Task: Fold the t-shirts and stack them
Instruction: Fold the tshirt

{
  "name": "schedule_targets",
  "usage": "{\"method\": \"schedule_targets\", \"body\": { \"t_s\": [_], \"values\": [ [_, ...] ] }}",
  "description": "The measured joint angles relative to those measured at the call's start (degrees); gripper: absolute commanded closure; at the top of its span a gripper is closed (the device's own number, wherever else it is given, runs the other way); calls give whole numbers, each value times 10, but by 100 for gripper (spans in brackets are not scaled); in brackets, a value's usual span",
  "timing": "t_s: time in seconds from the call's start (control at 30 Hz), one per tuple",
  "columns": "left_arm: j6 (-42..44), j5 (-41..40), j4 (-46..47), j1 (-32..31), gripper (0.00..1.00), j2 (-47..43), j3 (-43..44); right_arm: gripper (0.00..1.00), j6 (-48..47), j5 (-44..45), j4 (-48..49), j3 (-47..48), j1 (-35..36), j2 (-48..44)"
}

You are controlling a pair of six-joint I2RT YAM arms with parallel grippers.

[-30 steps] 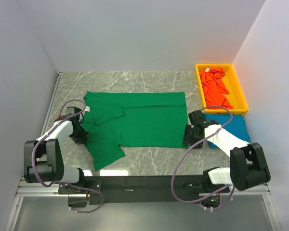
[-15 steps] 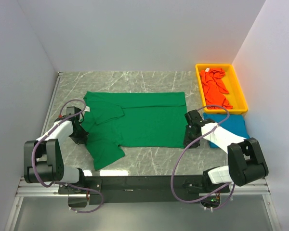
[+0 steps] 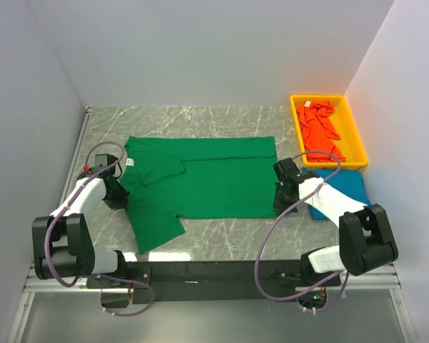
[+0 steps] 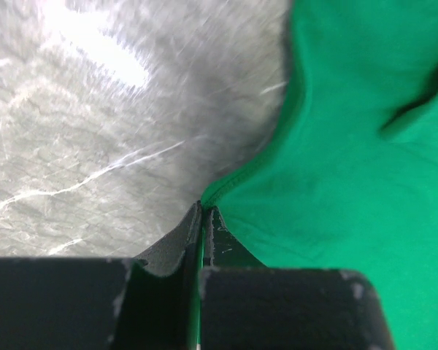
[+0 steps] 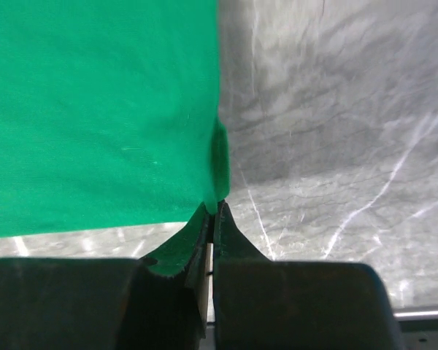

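A green t-shirt (image 3: pixel 214 179) lies spread on the marble table, its sleeves and neck end toward the left. My left gripper (image 3: pixel 118 194) is shut on the green t-shirt's left edge (image 4: pixel 226 186), cloth pinched between the fingertips. At the shirt's right hem my right gripper (image 3: pixel 280 198) is shut on the green cloth (image 5: pixel 217 171), its corner pulled up a little. A folded blue t-shirt (image 3: pixel 347 189) lies on the table to the right of my right arm. The orange-red t-shirt (image 3: pixel 320 132) lies crumpled in the yellow bin (image 3: pixel 354 128).
The yellow bin stands at the back right against the white wall. White walls close in the table (image 3: pixel 200 118) on the left, back and right. The black mounting rail (image 3: pixel 214 271) runs along the near edge.
My right gripper shut on the shirt's right hem. My left gripper, still shut on the shirt, shifted slightly toward the back.
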Motion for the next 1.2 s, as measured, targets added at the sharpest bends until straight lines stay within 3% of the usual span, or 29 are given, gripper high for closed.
{"method": "schedule_targets", "body": {
  "t_s": [0.47,1.2],
  "values": [
    [2,22,-29,13,99,25,100,100,-32,8,-36,167,-24,78],
    [-3,56,-14,32,99,176,238,100,-40,29,-34,337,-60,223]
  ]
}}
